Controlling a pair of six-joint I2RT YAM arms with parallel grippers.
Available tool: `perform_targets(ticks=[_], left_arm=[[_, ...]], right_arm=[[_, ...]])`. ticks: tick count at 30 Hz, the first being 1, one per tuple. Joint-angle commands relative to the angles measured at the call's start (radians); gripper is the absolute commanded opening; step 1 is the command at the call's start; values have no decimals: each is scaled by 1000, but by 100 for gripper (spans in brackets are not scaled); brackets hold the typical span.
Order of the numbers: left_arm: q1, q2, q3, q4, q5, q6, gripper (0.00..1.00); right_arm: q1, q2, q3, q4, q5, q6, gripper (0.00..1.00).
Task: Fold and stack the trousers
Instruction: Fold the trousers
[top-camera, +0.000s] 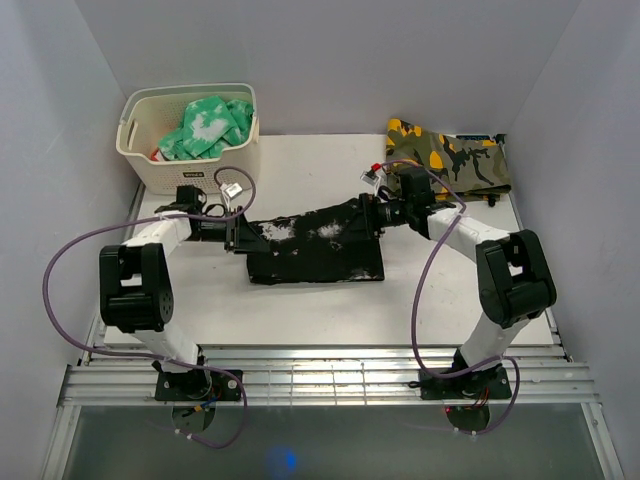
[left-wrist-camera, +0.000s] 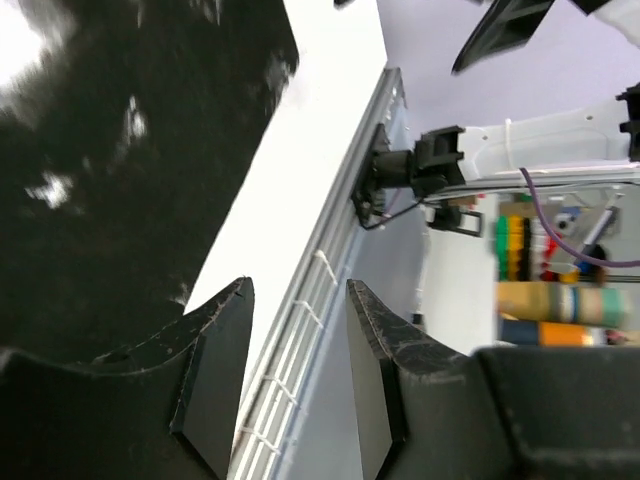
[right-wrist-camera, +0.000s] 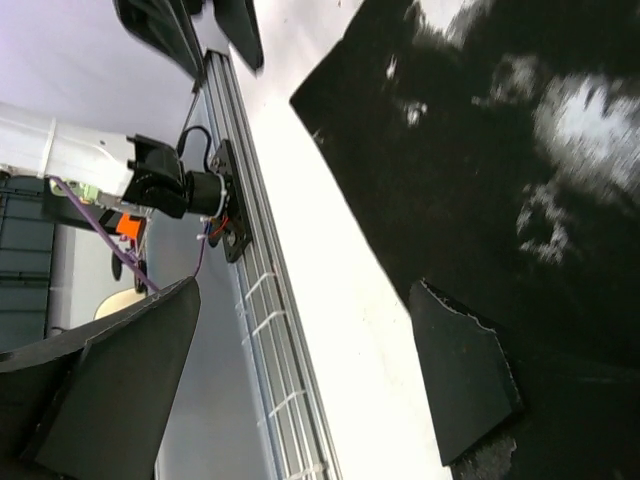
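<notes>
The black trousers (top-camera: 315, 245) with white speckles lie folded in a rough rectangle in the middle of the white table, one part running up to the right. My left gripper (top-camera: 236, 235) is at their left edge, open and empty; in the left wrist view (left-wrist-camera: 297, 340) only the table edge shows between its fingers, with the trousers (left-wrist-camera: 120, 170) beside the left finger. My right gripper (top-camera: 377, 214) is at the upper right end, wide open (right-wrist-camera: 300, 370), one finger (right-wrist-camera: 465, 385) lying over the edge of the trousers (right-wrist-camera: 500, 150).
A white basket (top-camera: 150, 165) with a green-and-white garment (top-camera: 208, 125) stands at the back left. An olive, yellow and black camouflage garment (top-camera: 450, 155) lies at the back right. A metal rail (top-camera: 320, 380) runs along the table's near edge.
</notes>
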Motion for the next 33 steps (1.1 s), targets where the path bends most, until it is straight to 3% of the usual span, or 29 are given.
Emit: perform_targets(ticks=[1,6,12,14,16,21,23,27,33], left_arm=[[-6,44,-83,-6,68,-9,52],[-14,142,-162,0,82,-4,51],[12,285,-140,111,-169,-177,49],[12,317,-76,102,-176,-172,49],[11,320,-28,73,-130,-141,49],[-6,253,220,-118,137,83,49],[-15,230,250,-78,142,56,49],[-18,218,218,149,42,-177,49],[-18,351,126,498,-163,-421,48]], right_arm=[[-4,74,41,7,-4,25,90],[-4,157,-35,116,-28,99,89],[-4,276,-92,125,-19,122,91],[-4,286,-94,122,-13,122,91],[-4,281,-71,108,-30,116,89],[-15,195,76,47,-65,65,84],[-27,186,164,47,-64,68,84],[-41,253,267,41,-15,68,84],[-59,419,311,65,10,73,82]])
